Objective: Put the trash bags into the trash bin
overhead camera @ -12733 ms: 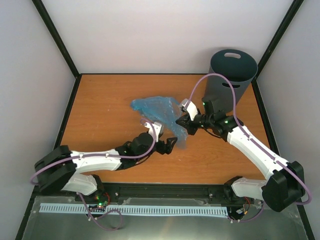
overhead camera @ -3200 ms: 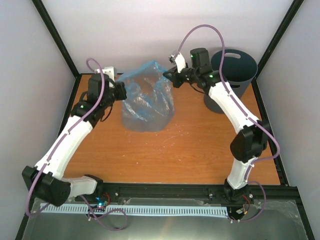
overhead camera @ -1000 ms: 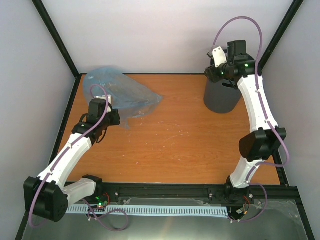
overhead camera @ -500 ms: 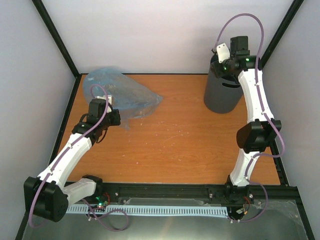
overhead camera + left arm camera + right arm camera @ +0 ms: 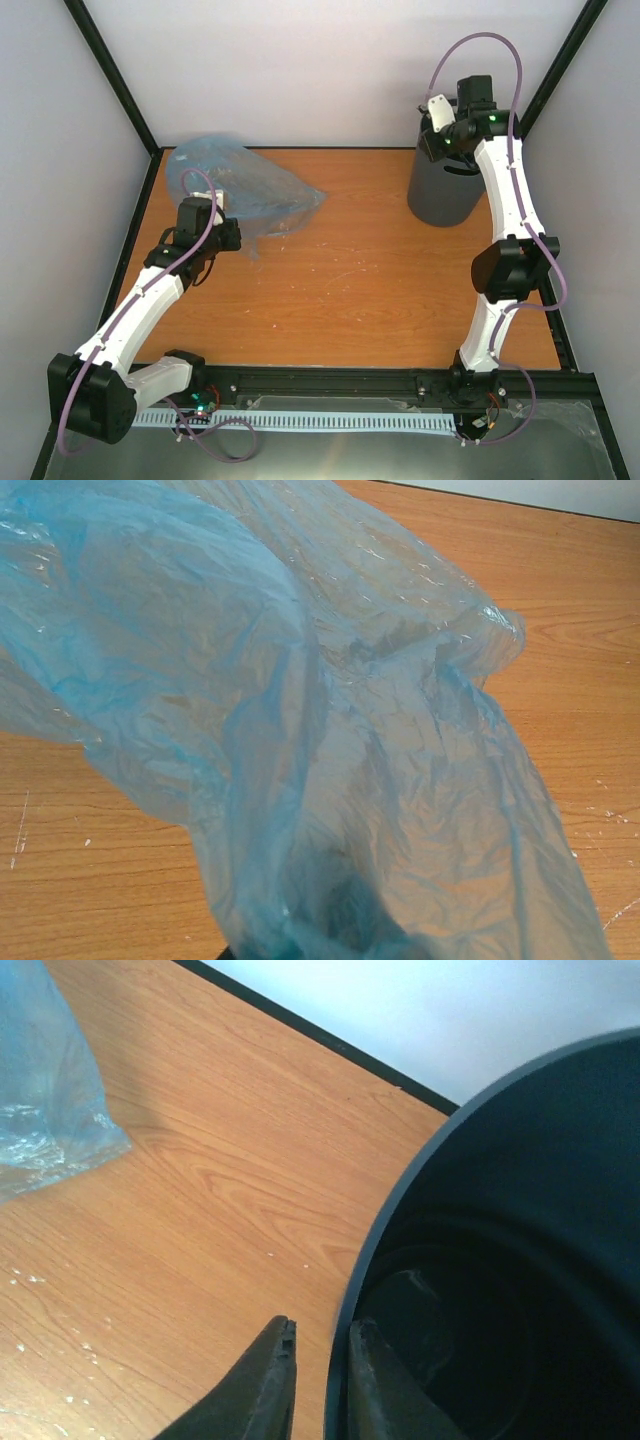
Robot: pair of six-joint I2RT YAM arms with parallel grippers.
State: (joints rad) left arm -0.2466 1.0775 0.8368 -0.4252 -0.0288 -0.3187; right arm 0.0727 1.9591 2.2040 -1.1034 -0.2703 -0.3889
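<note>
The trash bag [image 5: 240, 185], thin crumpled light-blue plastic, hangs from my left gripper [image 5: 208, 205] at the table's back left and drapes onto the wood. In the left wrist view the bag [image 5: 300, 730] covers much of the frame and hides the fingers, which are shut on its bunched edge. The trash bin [image 5: 445, 195], dark grey and round, stands upright at the back right. My right gripper [image 5: 437, 140] sits on its left rim. In the right wrist view the gripper [image 5: 322, 1325] straddles the bin's rim [image 5: 400, 1210], one finger inside and one outside, jaws closing on it.
The orange wooden table [image 5: 350, 270] is boxed in by a black frame and pale walls close behind the bin and the bag. A corner of the bag [image 5: 40, 1090] shows at the left of the right wrist view.
My right gripper has moved from beside the bag to the bin's rim. The left arm and the bag have moved to the table's back left.
</note>
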